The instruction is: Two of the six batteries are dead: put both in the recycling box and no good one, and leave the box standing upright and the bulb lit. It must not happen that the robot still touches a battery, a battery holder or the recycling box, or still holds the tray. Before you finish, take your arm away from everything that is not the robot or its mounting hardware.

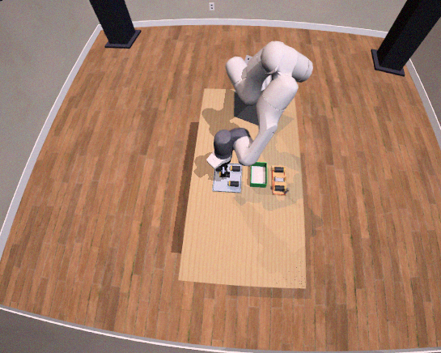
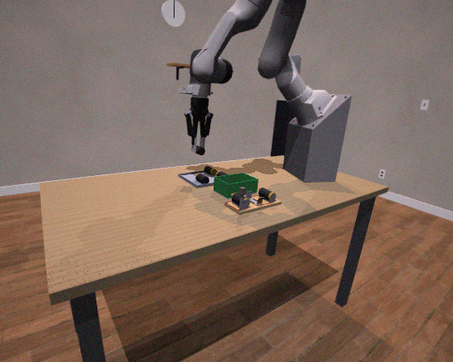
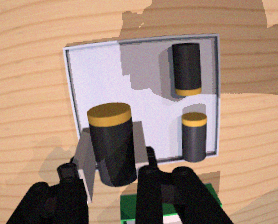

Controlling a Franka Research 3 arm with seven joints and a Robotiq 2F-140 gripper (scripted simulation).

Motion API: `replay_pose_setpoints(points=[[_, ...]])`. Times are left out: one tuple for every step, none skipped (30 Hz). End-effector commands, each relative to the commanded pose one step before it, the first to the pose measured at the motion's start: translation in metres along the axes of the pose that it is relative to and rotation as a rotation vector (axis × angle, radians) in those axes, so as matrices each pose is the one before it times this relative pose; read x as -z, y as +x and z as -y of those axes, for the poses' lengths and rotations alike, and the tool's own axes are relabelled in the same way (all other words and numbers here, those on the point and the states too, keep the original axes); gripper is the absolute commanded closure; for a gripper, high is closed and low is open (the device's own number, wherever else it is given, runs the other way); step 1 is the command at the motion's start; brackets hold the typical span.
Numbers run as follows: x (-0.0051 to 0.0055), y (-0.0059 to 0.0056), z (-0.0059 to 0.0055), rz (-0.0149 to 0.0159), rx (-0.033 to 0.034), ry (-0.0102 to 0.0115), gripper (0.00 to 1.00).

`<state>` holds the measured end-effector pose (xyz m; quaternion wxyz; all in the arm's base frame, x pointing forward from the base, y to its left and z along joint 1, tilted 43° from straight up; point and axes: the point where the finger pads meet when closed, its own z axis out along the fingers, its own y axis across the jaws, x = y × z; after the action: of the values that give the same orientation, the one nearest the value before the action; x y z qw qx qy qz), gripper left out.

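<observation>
My gripper (image 1: 224, 172) (image 2: 198, 146) (image 3: 114, 138) is shut on a black battery (image 2: 199, 150) (image 3: 112, 150) with a yellow end, held above the tray (image 1: 218, 186) (image 3: 100, 75). Three batteries lie in the tray: one (image 1: 235, 168) (image 3: 194, 139), another (image 3: 187, 69), and a third (image 1: 233, 184) hidden in the wrist view behind the held one. The green box (image 1: 258, 185) (image 2: 227, 188) (image 3: 130, 204) stands upright, with no battery visible inside. Two batteries (image 1: 278, 169) (image 1: 279, 188) (image 2: 267, 194) sit on the orange board (image 1: 273, 179). I cannot tell whether the bulb is lit.
The green box stands between the tray and the orange board, close to both. A small dark post (image 2: 242, 191) rises from the board. The arm's grey pedestal (image 2: 309, 154) stands at one end of the wooden table (image 1: 244, 243).
</observation>
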<state>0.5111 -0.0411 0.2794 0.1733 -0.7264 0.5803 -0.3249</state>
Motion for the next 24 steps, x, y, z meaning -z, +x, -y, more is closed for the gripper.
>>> replay_pose_setpoints(points=[[0.00004, -0.00963, -0.00128, 0.00207, -0.05039, 0.00086, 0.84], [0.00000, -0.00651, -0.00098, -0.00001, 0.00000, 0.00001, 0.84], [0.00000, -0.00741, -0.00110, 0.00001, 0.00000, -0.00001, 0.84], [0.00000, -0.00829, -0.00124, 0.00000, 0.00000, 0.00000, 0.84], [0.00000, -0.00916, -0.00137, 0.00000, 0.00000, 0.00000, 0.84], [0.00000, -0.01004, -0.00150, 0.00000, 0.00000, 0.00000, 0.84], [0.00000, -0.01091, -0.00163, 0.00000, 0.00000, 0.00000, 0.84], [0.00000, -0.01177, -0.00176, 0.00000, 0.00000, 0.00000, 0.84], [0.00000, -0.01267, -0.00189, 0.00000, 0.00000, 0.00000, 0.84], [0.00000, -0.01358, -0.00203, 0.00000, 0.00000, 0.00000, 0.84], [0.00000, -0.01458, -0.00218, 0.00000, 0.00000, 0.00000, 0.84], [0.00000, -0.01531, -0.00229, 0.00000, 0.00000, 0.00000, 0.84], [0.00000, -0.01550, -0.00232, 0.00000, 0.00000, 0.00000, 0.84], [0.00000, -0.01568, -0.00234, 0.00000, 0.00000, 0.00000, 0.84], [0.00000, -0.01583, -0.00237, 0.00000, 0.00000, 0.00000, 0.84], [0.00000, 0.00000, 0.00000, 0.00000, 0.00000, 0.00000, 0.84], [0.00000, 0.00000, 0.00000, 0.00000, 0.00000, 0.00000, 0.84], [0.00000, -0.01598, -0.00239, 0.00000, 0.00000, 0.00000, 0.84], [0.00000, -0.01610, -0.00240, 0.00000, 0.00000, 0.00000, 0.84], [0.00000, -0.01587, -0.00237, 0.00000, 0.00000, 0.00000, 0.84], [0.00000, -0.01538, -0.00230, 0.00000, 0.00000, 0.00000, 0.84], [0.00000, -0.01479, -0.00221, 0.00000, 0.00000, 0.00000, 0.84], [0.00000, -0.01409, -0.00210, 0.00000, 0.00000, 0.00000, 0.84], [0.00000, -0.01327, -0.00198, 0.00000, 0.00000, 0.00000, 0.84]])
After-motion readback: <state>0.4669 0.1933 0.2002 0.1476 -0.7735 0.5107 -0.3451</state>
